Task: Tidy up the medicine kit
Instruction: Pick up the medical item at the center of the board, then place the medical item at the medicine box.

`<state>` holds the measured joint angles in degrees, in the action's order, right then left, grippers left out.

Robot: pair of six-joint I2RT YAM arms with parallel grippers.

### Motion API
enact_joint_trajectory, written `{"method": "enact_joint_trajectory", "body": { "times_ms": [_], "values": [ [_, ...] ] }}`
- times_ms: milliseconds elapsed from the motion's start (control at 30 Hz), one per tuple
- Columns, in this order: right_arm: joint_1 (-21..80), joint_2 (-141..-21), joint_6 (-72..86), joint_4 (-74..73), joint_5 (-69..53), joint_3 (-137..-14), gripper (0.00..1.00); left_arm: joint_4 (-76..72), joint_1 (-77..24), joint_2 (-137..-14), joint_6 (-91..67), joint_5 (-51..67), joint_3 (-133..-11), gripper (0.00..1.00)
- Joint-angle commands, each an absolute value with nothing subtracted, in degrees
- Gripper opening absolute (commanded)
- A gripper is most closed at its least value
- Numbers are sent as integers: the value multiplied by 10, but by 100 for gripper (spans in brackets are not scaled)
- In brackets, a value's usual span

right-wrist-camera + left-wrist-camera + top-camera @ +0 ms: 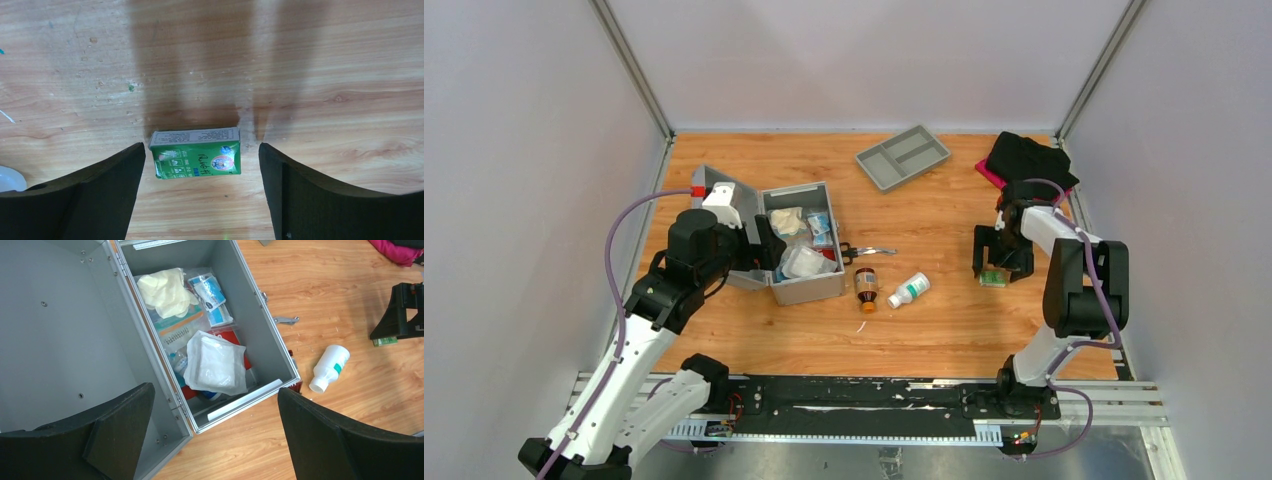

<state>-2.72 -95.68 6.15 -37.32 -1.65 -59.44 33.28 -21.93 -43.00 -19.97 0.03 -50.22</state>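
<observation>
Straddling green carton (196,159) at table (944,330) 3 o'clock, R gripper (201,147) jaws wide, unclamped; L gripper (215,392) likewise spread, over lid-up medicine kit (255,320), 9 o'clock.

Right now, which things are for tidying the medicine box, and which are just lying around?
For the job:
- case, open, already part-filled
- green box
- white bottle
- brown bottle
- tray, at the back

Probably just lying about:
- black cloth, in the far right corner
- pink thing under the cloth
</observation>
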Motion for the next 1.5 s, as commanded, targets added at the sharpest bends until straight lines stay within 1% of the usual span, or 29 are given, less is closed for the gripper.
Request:
{"method": "enact_joint_trajectory", "body": {
  "times_ms": [0,100,233,400,467,500,633,800,1167,1400,1467],
  "values": [
    [-36,-962,52,-387,-29,-601,86,325,-219,-424,-196,10,-500,100],
    [-36,-962,57,-385,-26,-598,80,324,-219,-424,-197,10,-500,100],
    [-36,-959,63,-384,-25,-595,68,329,-219,-425,-194,14,-505,100],
    [-36,-957,67,-382,-34,-592,63,330,-219,-425,-194,15,-505,100],
    [-36,-956,66,-382,-39,-590,63,331,-219,-423,-193,11,-505,100],
    [-36,-955,67,-382,-43,-590,64,331,-219,-422,-193,10,-505,100],
    [-36,-953,69,-383,-47,-586,76,332,-219,-422,-192,8,-506,100],
    [-36,-956,69,-383,-56,-583,77,334,-219,-423,-192,8,-508,100],
    [-34,-954,64,-396,-73,-594,51,340,-219,-418,-188,5,-510,100],
    [-3,-939,65,-430,-51,-630,50,346,-219,-415,-188,4,-515,100],
    [31,-934,70,-444,-50,-651,50,348,-219,-415,-187,3,-518,100]
  ]
}}
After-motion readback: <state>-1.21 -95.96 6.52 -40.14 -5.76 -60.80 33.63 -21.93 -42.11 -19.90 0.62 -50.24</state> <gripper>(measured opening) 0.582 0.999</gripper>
